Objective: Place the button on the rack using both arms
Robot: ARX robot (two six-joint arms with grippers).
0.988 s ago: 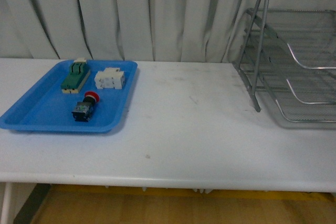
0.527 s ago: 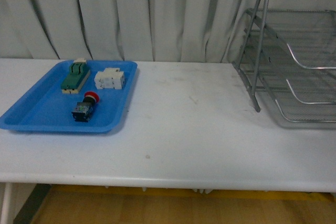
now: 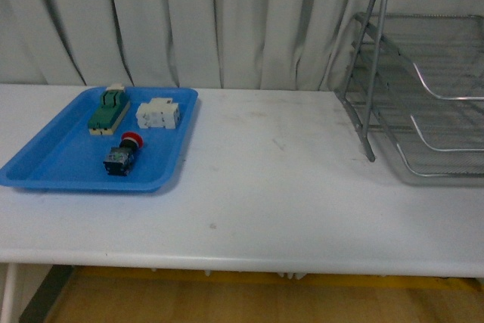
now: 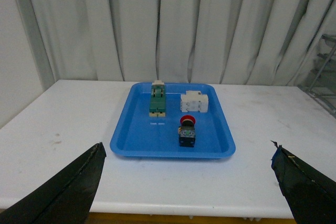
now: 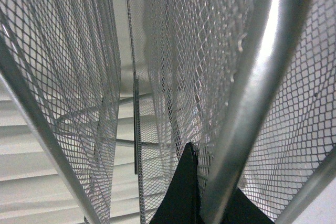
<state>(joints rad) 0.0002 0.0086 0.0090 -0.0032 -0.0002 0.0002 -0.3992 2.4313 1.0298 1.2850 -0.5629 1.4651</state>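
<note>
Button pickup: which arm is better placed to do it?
Left. The left claw is open and faces the button lying in the blue tray. The right wrist view shows only rack mesh close up, well away from the tray.

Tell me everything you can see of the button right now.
The button has a round red cap on a dark blue-black blocky body, seemingly plastic. It lies on its side on the floor of the blue tray, cap toward the curtain, apart from the green block and white part. Nothing else touches it.
</note>
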